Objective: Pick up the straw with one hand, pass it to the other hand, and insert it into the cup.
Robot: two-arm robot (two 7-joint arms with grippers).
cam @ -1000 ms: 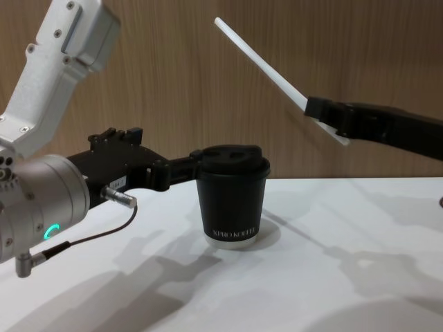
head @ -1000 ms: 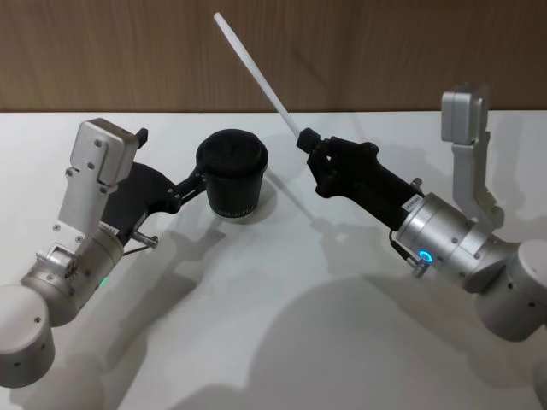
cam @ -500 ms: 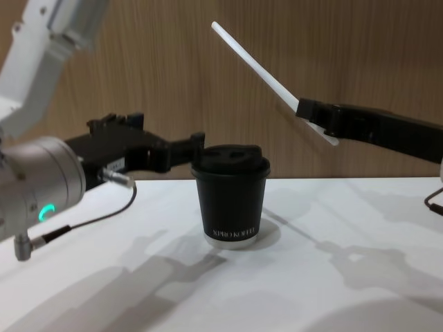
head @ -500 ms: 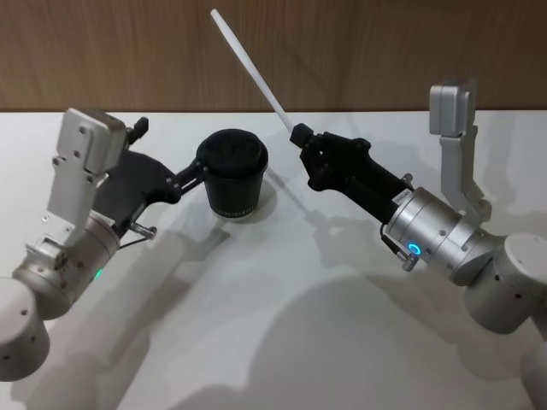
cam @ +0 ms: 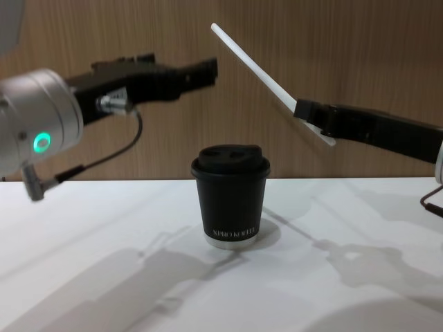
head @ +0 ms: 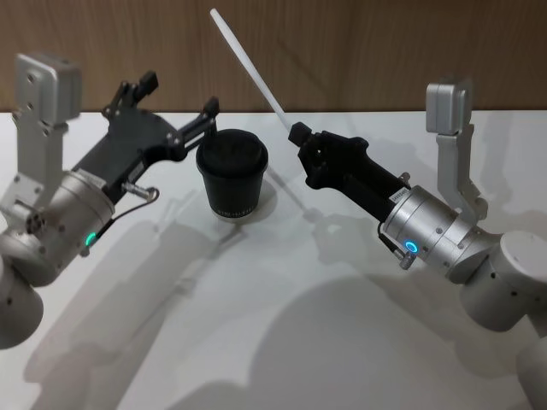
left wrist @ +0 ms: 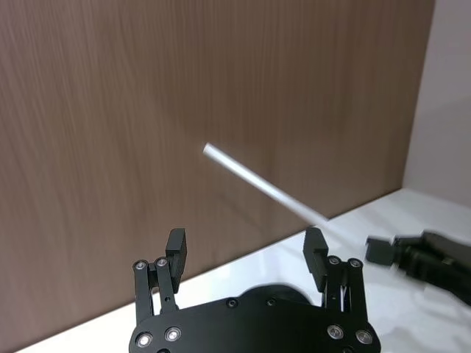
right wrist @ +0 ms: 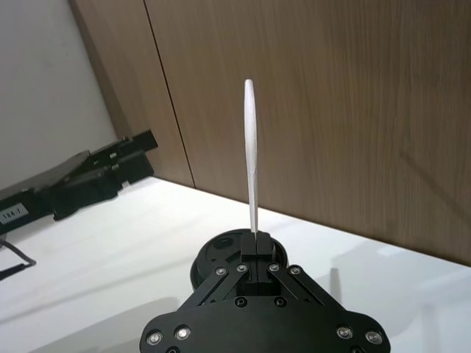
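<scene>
The white counter spreads beneath both arms, with a brown wooden wall rising behind it. The left gripper, black and angular on a fat silver wrist with a glowing green ring, hangs in the air well above the counter, and its fingers are spread wide with nothing between them. The right gripper, slim and all black, reaches in from the opposite side at a similar height, its fingers pinched tight on the straw close to that straw's lower end, so that a short stub pokes out below in the chest view. On the counter beneath them stands the small black paper coffee cup with a black plastic lid, upright, lid on, touched by neither gripper. The thin white plastic straw slants up from the right gripper toward the robot's left, its free tip high above the cup, near the left gripper but apart from it. By my judgement the straw is very light, smooth and apt to pivot or slip in a loose pinch, yet hollow enough to crush under a hard one, so the left gripper would best take it gently along the free upper half, clear of the right gripper's fingers
</scene>
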